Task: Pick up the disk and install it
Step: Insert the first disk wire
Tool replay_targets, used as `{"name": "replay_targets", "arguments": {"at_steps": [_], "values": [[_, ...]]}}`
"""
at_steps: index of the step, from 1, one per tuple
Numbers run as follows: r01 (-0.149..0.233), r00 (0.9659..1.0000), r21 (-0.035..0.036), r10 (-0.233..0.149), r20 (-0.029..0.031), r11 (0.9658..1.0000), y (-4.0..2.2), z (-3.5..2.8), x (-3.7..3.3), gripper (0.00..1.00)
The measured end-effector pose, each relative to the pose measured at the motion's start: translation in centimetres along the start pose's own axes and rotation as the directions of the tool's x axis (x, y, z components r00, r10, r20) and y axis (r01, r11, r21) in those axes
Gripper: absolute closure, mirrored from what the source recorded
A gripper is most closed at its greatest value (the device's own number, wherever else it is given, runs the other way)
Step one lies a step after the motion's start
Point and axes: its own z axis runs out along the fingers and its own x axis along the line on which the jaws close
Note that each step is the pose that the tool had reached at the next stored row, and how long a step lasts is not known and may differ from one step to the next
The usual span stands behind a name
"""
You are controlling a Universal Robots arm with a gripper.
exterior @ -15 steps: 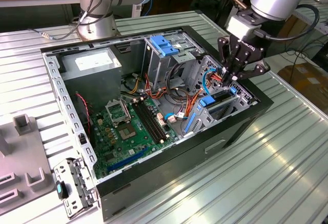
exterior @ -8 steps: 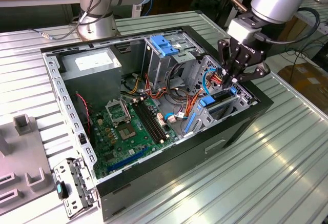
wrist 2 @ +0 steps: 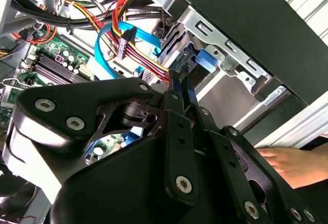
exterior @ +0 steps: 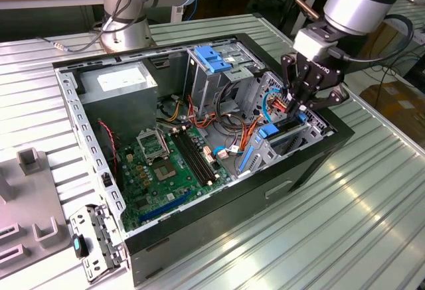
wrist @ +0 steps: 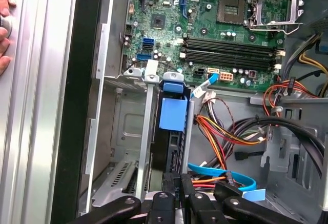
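Standing off to the side, the exterior view gives the whole open PC case [exterior: 319,150] lying on a ribbed metal table [exterior: 345,237]: motherboard [exterior: 166,164] in the middle, grey power supply box [exterior: 119,84] at the far corner, a blue latch plate [exterior: 211,58] up on the drive cage. The claw [exterior: 297,104] is dipped down into the drive bay at the exterior view's right end of the case, right among the red and blue cables [exterior: 273,101].

The first wrist view looks straight down the bay, and that's where you can make out the disk [wrist: 172,126]: standing on edge in its slot, blue carrier tab [wrist: 172,112] toward the motherboard [wrist: 215,24], dark body running back to the claw [wrist: 183,185]. It also catches someone's fingers [wrist: 5,29] resting on the table outside the case.

The second wrist view is mostly the claw's black linkage, with the fingertips [wrist 2: 180,80] pinched nearly together over a thin blue edge, looks like the disk's rail. A hand [wrist 2: 294,165] shows there too, below the case wall.

So the claw reads as clenched on the disk's rear edge, with the disk sitting in the bay.
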Motion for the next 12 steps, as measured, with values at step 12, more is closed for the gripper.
{"name": "replay_targets", "arguments": {"at_steps": [12], "values": [[-0.017, 0.9999, -0.0002, 0.017, 0.0003, 0.9999, 0.01, 0.26, 0.12, 0.83]]}}
